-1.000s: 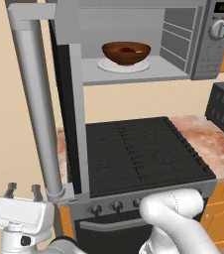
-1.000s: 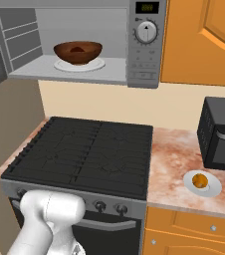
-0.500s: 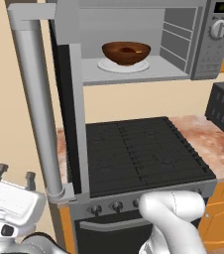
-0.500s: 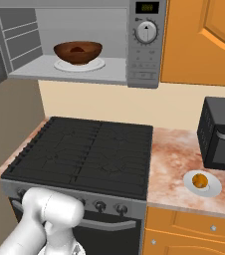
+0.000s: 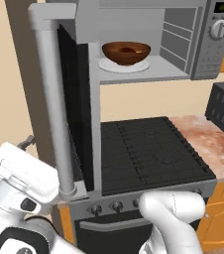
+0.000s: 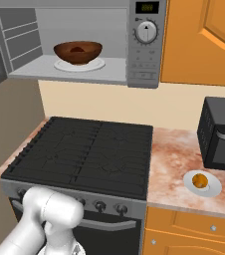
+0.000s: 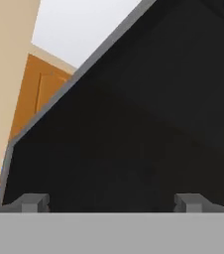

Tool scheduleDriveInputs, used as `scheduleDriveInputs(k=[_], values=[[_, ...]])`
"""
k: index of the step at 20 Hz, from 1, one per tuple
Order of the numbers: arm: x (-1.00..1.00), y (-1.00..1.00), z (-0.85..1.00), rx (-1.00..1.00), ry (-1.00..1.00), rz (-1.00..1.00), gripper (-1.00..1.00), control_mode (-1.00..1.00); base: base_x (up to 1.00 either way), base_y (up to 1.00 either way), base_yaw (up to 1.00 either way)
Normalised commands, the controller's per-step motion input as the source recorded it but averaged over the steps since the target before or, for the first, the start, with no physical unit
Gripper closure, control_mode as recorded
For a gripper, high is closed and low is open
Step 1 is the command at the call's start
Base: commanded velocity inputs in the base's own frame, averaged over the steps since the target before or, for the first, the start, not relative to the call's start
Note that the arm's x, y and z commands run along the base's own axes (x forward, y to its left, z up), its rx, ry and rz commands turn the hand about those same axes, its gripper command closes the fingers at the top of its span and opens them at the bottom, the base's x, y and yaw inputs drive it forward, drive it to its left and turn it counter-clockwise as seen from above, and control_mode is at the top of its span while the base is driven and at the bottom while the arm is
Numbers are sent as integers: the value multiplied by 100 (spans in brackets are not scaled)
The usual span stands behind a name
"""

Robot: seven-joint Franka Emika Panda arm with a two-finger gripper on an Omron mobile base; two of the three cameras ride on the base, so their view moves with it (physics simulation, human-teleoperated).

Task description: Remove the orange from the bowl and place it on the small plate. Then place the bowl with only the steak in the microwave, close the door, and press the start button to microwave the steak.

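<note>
One bowl (image 6: 78, 52), one orange (image 6: 199, 180), one small plate (image 6: 212, 189), one microwave (image 6: 145, 72).

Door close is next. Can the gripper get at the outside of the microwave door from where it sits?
Probably yes. The open gripper already faces the door's dark glass up close, with nothing between them. In the left base view the hand sits low beside the swung-out door, so a push looks feasible.

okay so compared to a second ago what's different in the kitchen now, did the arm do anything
The arm's hand has moved higher, out past the open door; in the left base view its white body now sits at the lower left, and the gripper is open in the hand view, facing the door's dark glass. Nothing was grasped or released. The bowl stays inside the microwave, the orange on the small plate.
</note>
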Motion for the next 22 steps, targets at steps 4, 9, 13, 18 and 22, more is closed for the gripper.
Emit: scheduleDriveInputs(k=[4, 9, 13, 18, 22], values=[[0, -100, 26, 27, -3, -1, -100, -100, 0, 0, 0], [28, -100, 33, 26, 0, 0, -100, -100, 0, 0, 0], [62, -100, 35, 27, 0, 0, -100, -100, 0, 0, 0], [76, -98, 15, 27, 0, 5, -100, -100, 0, 0, 0], [88, -92, 14, 25, 2, 7, -100, -100, 0, 0, 0]])
